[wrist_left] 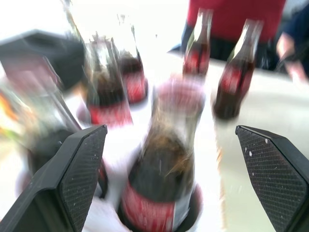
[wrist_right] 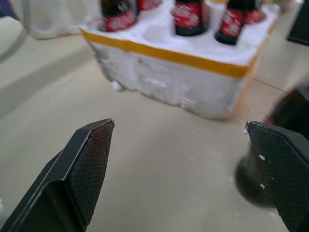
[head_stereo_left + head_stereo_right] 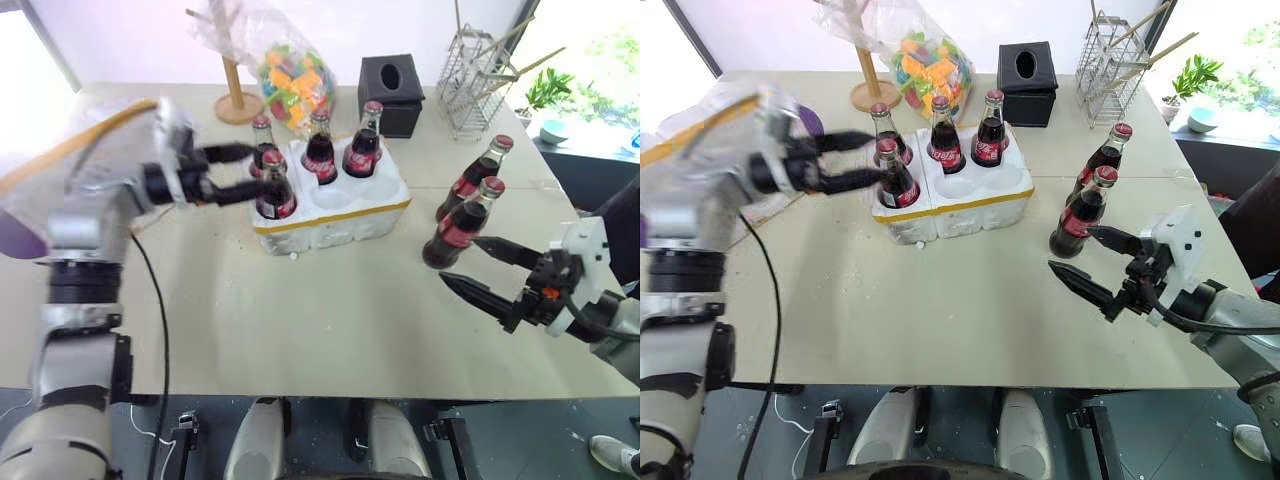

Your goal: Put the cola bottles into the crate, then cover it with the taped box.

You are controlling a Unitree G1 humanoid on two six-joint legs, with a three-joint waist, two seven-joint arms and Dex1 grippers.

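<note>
The crate (image 3: 345,218), a low white foam block with a yellow band, sits mid-table with several cola bottles (image 3: 320,150) standing in its holes. My left gripper (image 3: 250,171) is open, level with the front-left bottle (image 3: 276,193). That bottle (image 1: 161,179) stands between the spread fingers without touching them. Two more cola bottles (image 3: 472,178) (image 3: 458,228) stand on the table to the right of the crate. My right gripper (image 3: 460,260) is open just in front of the nearer one. The taped box (image 3: 70,145) lies at the far left, partly hidden by my left arm.
Along the back of the table stand a wooden stand (image 3: 236,100), a bag of colourful pieces (image 3: 295,80), a black tissue box (image 3: 390,90) and a wire rack (image 3: 475,85). A person in red (image 1: 231,14) is beyond the right end of the table.
</note>
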